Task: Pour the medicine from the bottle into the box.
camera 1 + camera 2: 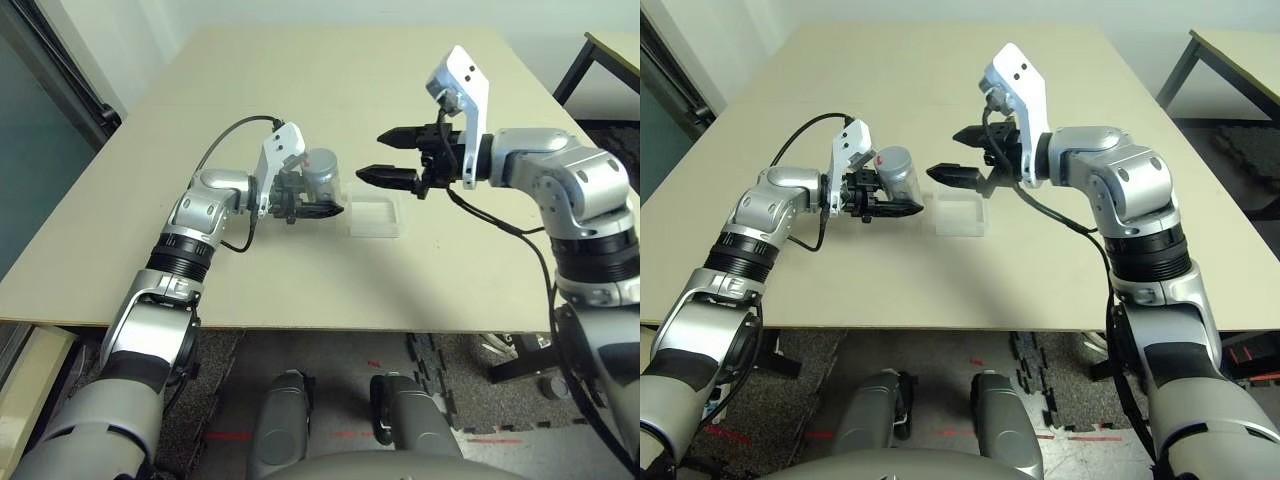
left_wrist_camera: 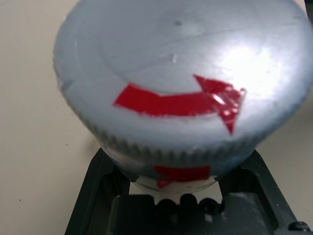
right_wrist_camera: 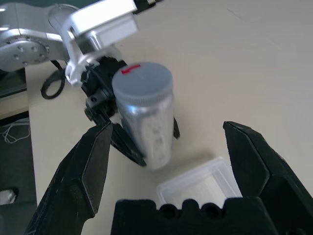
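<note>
A beige table (image 1: 300, 110) carries the clear box (image 1: 375, 216); little else.

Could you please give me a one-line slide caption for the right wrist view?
Open right gripper faces the capped bottle held by the left gripper, above the box.

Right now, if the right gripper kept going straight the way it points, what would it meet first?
Probably the bottle, capped and upright in the shut left gripper. The right gripper is open and aimed at it, above the box; depth is uncertain.

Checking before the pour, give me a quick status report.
Left gripper shut on the bottle, cap on. Right gripper open, above the box. Box empty on table; nothing between.
</note>
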Tool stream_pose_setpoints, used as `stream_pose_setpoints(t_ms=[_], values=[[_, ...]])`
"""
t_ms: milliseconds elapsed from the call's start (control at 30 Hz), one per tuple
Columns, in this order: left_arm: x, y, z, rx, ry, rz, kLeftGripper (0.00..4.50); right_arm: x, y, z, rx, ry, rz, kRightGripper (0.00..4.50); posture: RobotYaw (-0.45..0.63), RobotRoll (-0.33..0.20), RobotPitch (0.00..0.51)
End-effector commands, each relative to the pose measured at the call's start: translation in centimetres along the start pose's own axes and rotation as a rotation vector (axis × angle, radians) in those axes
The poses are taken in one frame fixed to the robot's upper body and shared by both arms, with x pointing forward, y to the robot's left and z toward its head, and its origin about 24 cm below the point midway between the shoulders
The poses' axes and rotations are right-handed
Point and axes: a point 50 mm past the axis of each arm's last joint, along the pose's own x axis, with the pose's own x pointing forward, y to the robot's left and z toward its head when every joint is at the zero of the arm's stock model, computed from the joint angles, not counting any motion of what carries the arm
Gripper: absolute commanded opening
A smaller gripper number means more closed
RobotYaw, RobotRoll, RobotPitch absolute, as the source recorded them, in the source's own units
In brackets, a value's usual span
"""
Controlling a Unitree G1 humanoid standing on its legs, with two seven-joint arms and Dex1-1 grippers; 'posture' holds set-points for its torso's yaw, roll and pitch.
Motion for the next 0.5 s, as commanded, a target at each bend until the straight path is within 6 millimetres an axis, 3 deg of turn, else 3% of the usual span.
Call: stream_pose_setpoints(t_ms=[33,500], values=[[0.1,0.1,0.3,0.01,0.003,-0.01,2.55,0.9,0.5,0.4,-0.015,0.008,0.04,4.5,0.05,0.0,0.075],[1.0,-0.3,0.7,0.023,-0.007,-0.036,2.55,3.7,0.2,1.0,-0.056,0.048,0.076,4.5,0.07,0.0,0.084]])
